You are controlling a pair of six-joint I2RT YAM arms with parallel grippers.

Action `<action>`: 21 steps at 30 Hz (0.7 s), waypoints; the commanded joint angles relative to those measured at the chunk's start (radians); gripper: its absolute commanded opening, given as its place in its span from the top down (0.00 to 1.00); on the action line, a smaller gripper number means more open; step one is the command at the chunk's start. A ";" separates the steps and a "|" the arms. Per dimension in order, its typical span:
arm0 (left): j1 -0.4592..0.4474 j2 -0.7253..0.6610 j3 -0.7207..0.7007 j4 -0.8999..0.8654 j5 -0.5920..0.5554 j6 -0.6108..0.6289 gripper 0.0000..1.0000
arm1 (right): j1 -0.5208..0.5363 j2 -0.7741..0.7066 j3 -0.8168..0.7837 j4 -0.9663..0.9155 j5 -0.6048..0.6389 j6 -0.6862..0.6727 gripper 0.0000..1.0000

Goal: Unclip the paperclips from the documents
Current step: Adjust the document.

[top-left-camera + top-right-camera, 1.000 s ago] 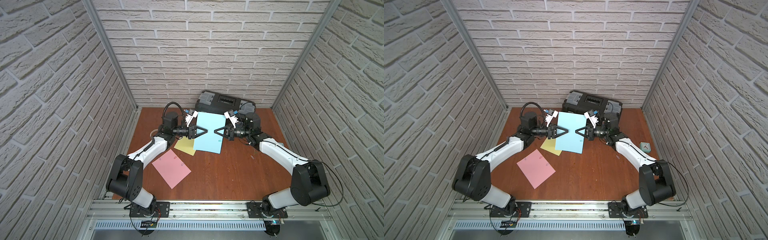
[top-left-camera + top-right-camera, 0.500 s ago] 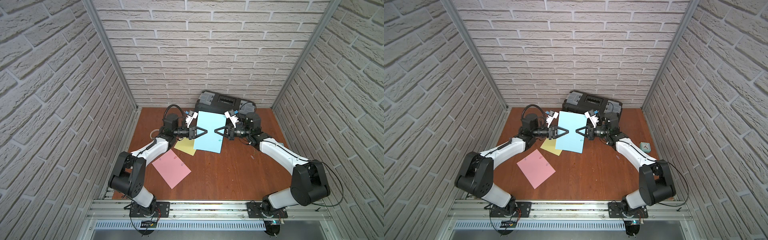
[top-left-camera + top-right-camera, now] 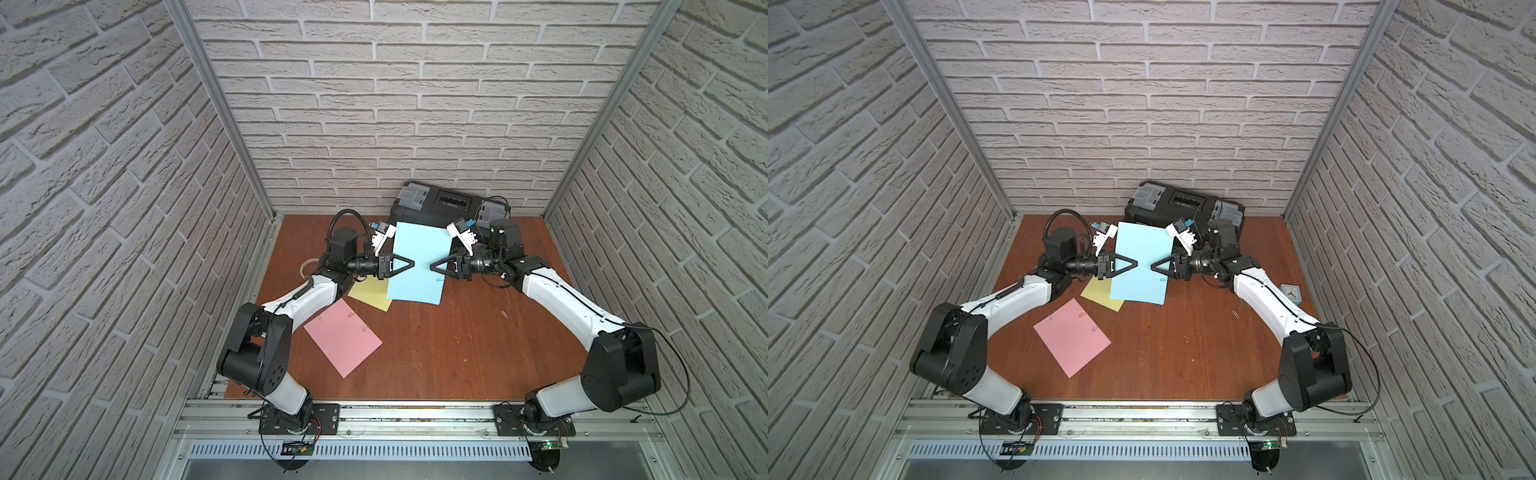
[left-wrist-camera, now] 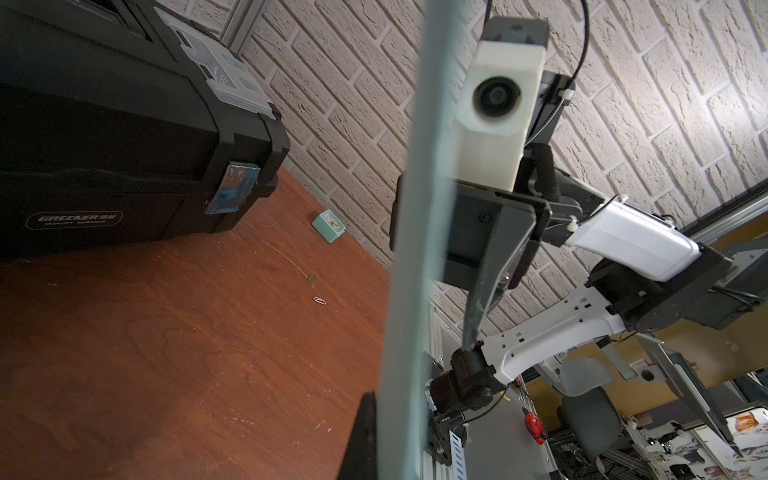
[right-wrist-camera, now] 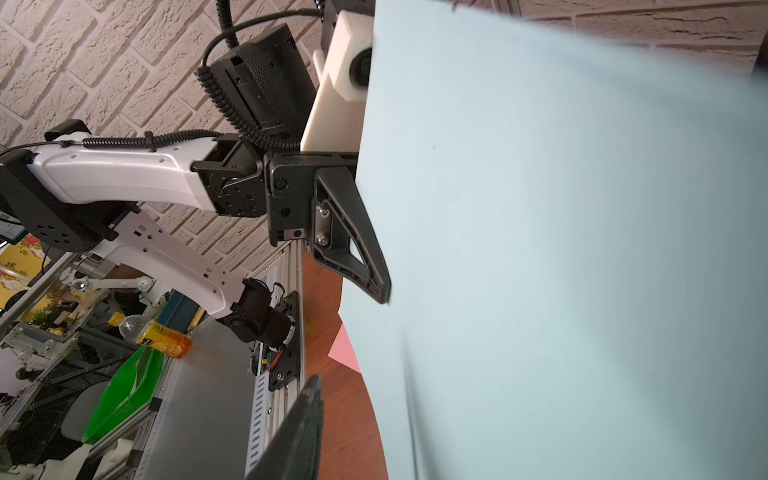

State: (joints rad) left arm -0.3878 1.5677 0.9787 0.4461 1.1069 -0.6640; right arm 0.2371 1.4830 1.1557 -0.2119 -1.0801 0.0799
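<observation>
my left end effector [image 3: 413, 263] is pressed shut on the left edge of the blue sheet [image 3: 415, 241], held up off the counter [image 3: 415, 353] — my right end effector [image 3: 431, 266] looks parted at the right edge, with the small blue paperclip [image 3: 439, 279] just below it on that edge — the right arm is nearer.

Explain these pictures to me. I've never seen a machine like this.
Two white-and-black robot arms stand at the front of a wooden table. Two pictures look down from overhead; two come from cameras on the arms' wrists. The left gripper pinches a light blue sheet, holding it up; the right gripper is at its opposite edge, grip unclear. Lying there: a pink sheet with paperclips, a yellow sheet, a loose paperclip, a black toolbox and a small teal clock.
</observation>
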 commanded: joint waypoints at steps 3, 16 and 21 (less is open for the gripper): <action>0.015 -0.044 0.003 0.013 0.026 0.028 1.00 | -0.003 0.018 0.060 -0.213 -0.027 -0.169 0.62; 0.022 -0.073 0.002 -0.015 0.034 0.049 1.00 | -0.003 0.041 0.065 -0.241 -0.019 -0.197 0.62; 0.023 -0.075 -0.002 -0.016 0.034 0.049 1.00 | -0.003 0.039 0.065 -0.241 -0.006 -0.199 0.69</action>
State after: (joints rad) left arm -0.3733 1.5238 0.9787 0.4023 1.1236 -0.6292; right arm 0.2363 1.5280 1.2060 -0.4522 -1.0805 -0.0975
